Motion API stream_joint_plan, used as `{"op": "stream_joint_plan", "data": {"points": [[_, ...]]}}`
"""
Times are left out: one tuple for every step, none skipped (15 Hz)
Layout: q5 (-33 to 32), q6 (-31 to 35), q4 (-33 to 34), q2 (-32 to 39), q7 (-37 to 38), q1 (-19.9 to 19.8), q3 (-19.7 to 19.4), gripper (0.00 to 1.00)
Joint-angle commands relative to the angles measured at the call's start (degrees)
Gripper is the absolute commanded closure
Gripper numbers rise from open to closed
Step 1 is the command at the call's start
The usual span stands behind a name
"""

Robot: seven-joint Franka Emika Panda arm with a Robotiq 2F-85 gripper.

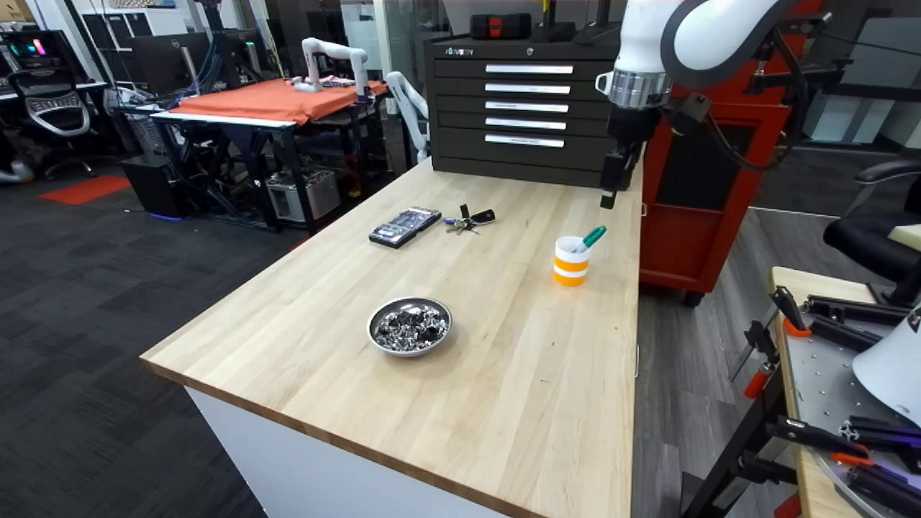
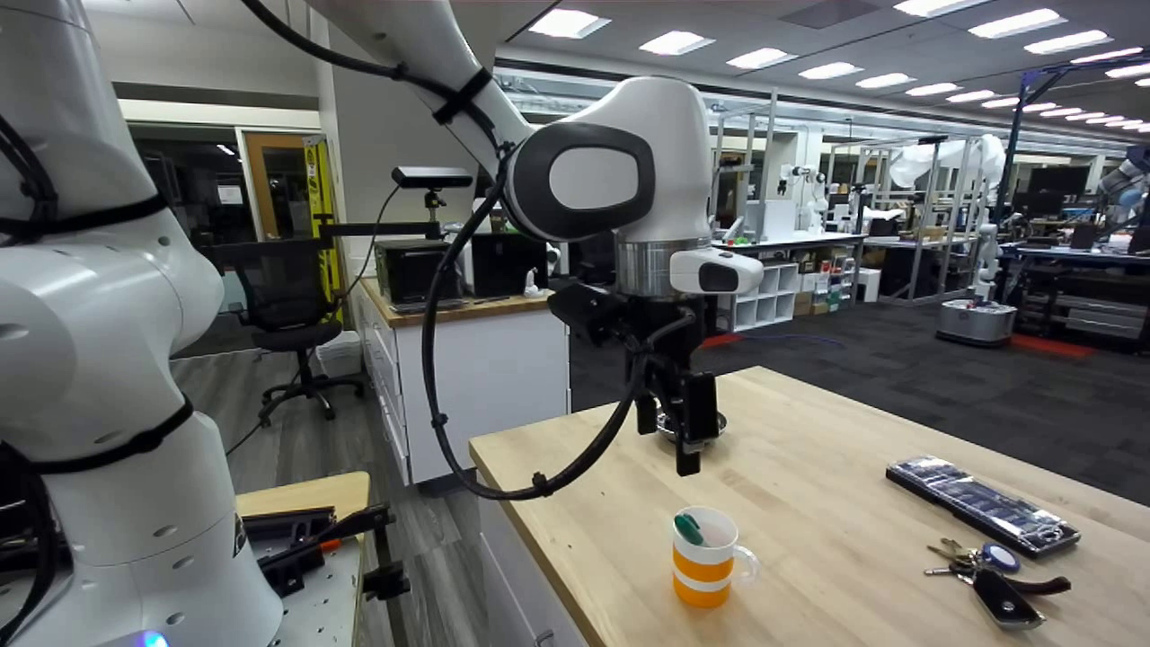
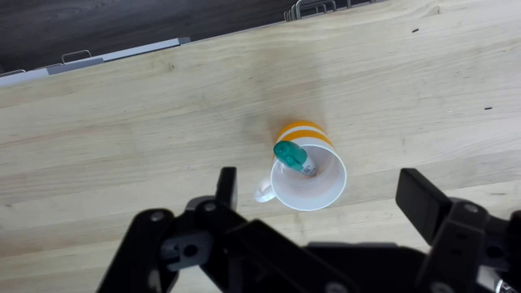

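One long wood table [image 1: 496, 424], pale, grain lengthwise, a few tiny dk specks on top. Blk-brown chest [image 1: 460, 133] w/ silver handles sits at its far end in an exterior view; red cabinet [image 1: 673, 252] nr that. Also on top: steel bowl [image 1: 417, 352] of shiny metal bits [image 1: 414, 327], flat case [image 1: 404, 227] w/ clear lid, keys [image 2: 1002, 595] just beside the case. Floor: dk carpet [image 1: 86, 302] on 1 side of table, gray planks [image 1: 665, 410] along the opp. side. Rm = big open lab/office: orange-topped bench [image 1: 245, 101] in bkgd, blk chair [image 2: 301, 337], rows of ceiling lts [image 2: 674, 43].

Mug [image 2: 703, 575] stands upright on table, nr the long edge on the planks side, well apart from bowl. White inside + upper part, 2 orange bands below w/ white b/w them, white handle. Marker [image 3: 290, 154] in it leans on the rim: green cap up, white barrel w/ small dk print, lower end unclear. Gripper [image 3: 319, 191] hangs above table, jaws spread wide, apart from mug; in wrist view mug shows in the gap b/w them.
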Motion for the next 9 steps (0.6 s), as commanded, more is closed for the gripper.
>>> {"op": "stream_joint_plan", "data": {"points": [[0.6,-0.12,-0.05,0.07,-0.36,-0.37,0.37,0.0],[0.83,-0.12,-0.1,0.08,-0.48,-0.36,0.37,0.0],[0.94,-0.12,-0.11,0.08,-0.52,-0.36,0.36,0.0],[0.99,-0.12,-0.11,0.08,-0.54,-0.36,0.36,0.0],[-0.12,0.65,-0.24,0.51,0.19,-0.46,0.49,0.0],[-0.13,0.79,-0.15,1.23,-0.82,-0.46,0.38,0.0],[-1.47,1.84,-0.19,1.86,-0.24,-0.69,0.37,0.0],[-1.51,2.4,-0.05,2.7,-1.19,-0.73,0.18,0.0],[-1.91,2.5,0.2,3.37,-0.85,-0.8,0.12,0.0]]}}
